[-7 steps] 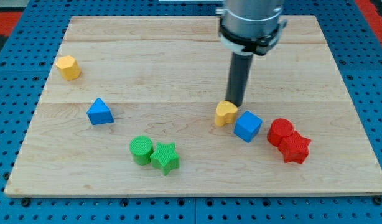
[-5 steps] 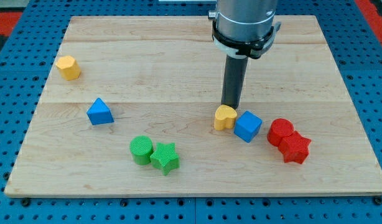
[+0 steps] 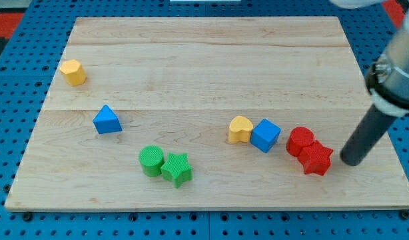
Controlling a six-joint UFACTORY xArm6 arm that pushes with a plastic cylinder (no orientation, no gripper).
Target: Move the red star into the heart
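Note:
The red star (image 3: 316, 159) lies at the view's lower right, touching a red cylinder (image 3: 300, 141) just up-left of it. The yellow heart (image 3: 240, 129) sits near the board's middle, touching a blue cube (image 3: 265, 135) on its right. The cube lies between the heart and the red blocks. My tip (image 3: 350, 162) is down on the board just right of the red star, with a small gap between them.
A green cylinder (image 3: 150, 161) and green star (image 3: 177, 169) touch at the lower middle. A blue triangle (image 3: 106, 119) lies at the left, a yellow hexagon-like block (image 3: 72, 72) at the upper left. The wooden board (image 3: 204, 47) ends close to the right of my tip.
My tip has left the spot just above the yellow heart and swung to the right of the red star. The heart has shifted slightly left and down.

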